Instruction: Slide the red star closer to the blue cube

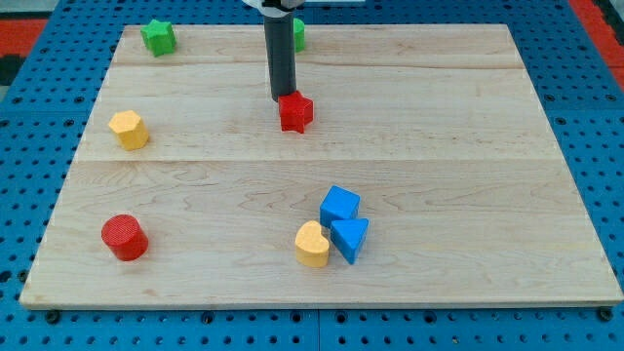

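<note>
The red star (295, 112) lies on the wooden board in the upper middle of the view. My tip (282, 98) stands right at the star's upper left edge, touching or nearly touching it. The blue cube (339, 205) lies well below the star, toward the view's bottom, a little to the right. A blue triangular block (350, 238) and a yellow heart (312, 245) sit pressed close under the cube.
A green star (157, 37) is at the top left. A green block (298, 34) is partly hidden behind the rod. A yellow hexagon (128, 129) is at the left, a red cylinder (124, 238) at the bottom left. The board (487, 146) rests on a blue pegboard.
</note>
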Motion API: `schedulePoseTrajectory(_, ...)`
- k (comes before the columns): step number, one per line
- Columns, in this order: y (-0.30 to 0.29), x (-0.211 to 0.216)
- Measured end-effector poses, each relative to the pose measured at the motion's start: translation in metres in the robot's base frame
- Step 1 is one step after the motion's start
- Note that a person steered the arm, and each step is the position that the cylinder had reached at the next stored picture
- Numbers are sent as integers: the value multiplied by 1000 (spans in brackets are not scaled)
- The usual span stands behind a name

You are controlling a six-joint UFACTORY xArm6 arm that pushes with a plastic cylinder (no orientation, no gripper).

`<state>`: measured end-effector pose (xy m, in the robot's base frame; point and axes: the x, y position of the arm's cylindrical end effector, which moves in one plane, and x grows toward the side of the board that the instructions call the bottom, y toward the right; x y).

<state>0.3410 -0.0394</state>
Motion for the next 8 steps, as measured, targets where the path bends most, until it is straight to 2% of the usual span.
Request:
schedulePoseTrajectory(2,-2,34)
schedulePoseTrajectory(4,6,20)
schedulePoseTrajectory(7,15,132)
schedulePoseTrajectory(8,15,129)
